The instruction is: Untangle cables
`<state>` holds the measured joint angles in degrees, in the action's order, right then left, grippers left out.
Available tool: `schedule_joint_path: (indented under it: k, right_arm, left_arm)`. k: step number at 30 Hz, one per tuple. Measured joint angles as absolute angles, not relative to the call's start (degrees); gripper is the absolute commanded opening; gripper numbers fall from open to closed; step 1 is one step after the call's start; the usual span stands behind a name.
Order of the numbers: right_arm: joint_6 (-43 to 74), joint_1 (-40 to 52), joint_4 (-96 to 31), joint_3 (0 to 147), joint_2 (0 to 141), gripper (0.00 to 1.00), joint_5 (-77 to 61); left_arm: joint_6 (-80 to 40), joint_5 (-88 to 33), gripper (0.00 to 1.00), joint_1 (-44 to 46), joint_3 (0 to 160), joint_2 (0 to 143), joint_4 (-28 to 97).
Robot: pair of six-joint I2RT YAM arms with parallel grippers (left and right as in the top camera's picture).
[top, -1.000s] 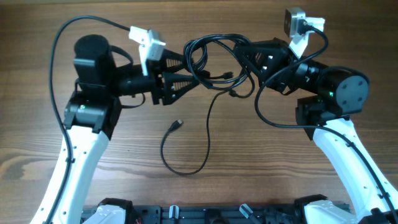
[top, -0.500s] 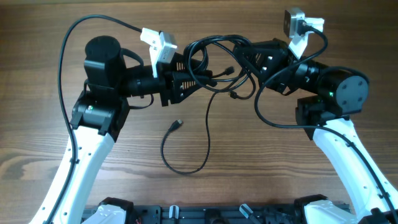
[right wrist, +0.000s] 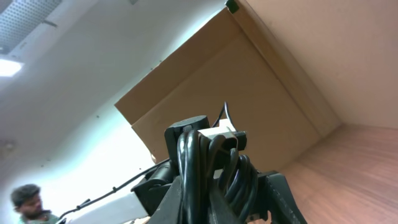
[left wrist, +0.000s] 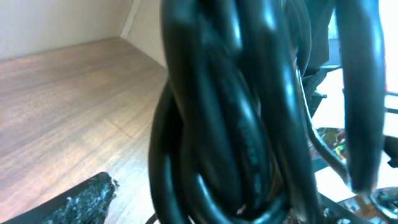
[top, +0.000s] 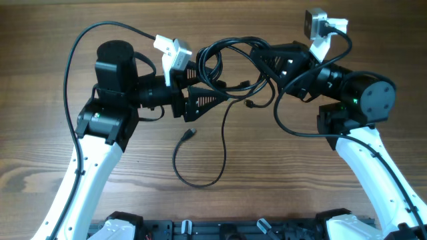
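The cables [top: 230,53] are bunched between the right fingers [top: 265,59], by which they are clamped, and the left fingers [left wrist: 87,196], which are still open. If pulled apart, they could be knotted tighter.

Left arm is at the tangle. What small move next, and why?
Probably close the left gripper on the cables: its jaws look open with the looped bundle between them, and the right gripper grips the bundle's other side, so the arms could then pull apart.
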<state>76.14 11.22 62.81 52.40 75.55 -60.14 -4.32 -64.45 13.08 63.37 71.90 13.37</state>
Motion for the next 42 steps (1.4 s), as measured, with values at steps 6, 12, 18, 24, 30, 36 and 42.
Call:
schedule_joint_path:
  k: [6,12,18,24,30,36,42]
  right_arm:
    - [79.11,11.22,63.35,52.4,75.55,0.04,-60.14]
    - [79.94,11.22,63.35,52.4,75.55,0.04,-60.12]
    - [79.94,11.22,63.29,52.4,75.55,0.04,-60.16]
    - [79.9,11.22,62.76,52.4,75.55,0.05,-60.18]
    - [79.24,11.2,58.63,52.42,75.55,0.04,-60.86]
    - [78.17,11.2,58.22,52.42,75.55,0.04,-61.71]
    - [75.29,11.16,52.77,52.42,75.55,0.04,-62.11]
  left_arm:
    - [0.91,-62.26,0.74,13.08,63.37,71.9,13.78]
    - [2.83,-57.95,0.68,13.08,63.37,71.9,12.8]
    - [0.91,-57.01,0.69,13.1,63.37,71.9,7.7]
    - [-0.93,-57.74,0.63,13.1,63.37,71.9,6.15]
    - [-1.58,-59.53,0.52,13.08,63.37,71.9,2.83]
    - [-2.46,-60.16,0.11,13.08,63.37,71.9,1.17]
    - [-2.7,-59.92,0.04,13.04,63.37,71.94,1.04]
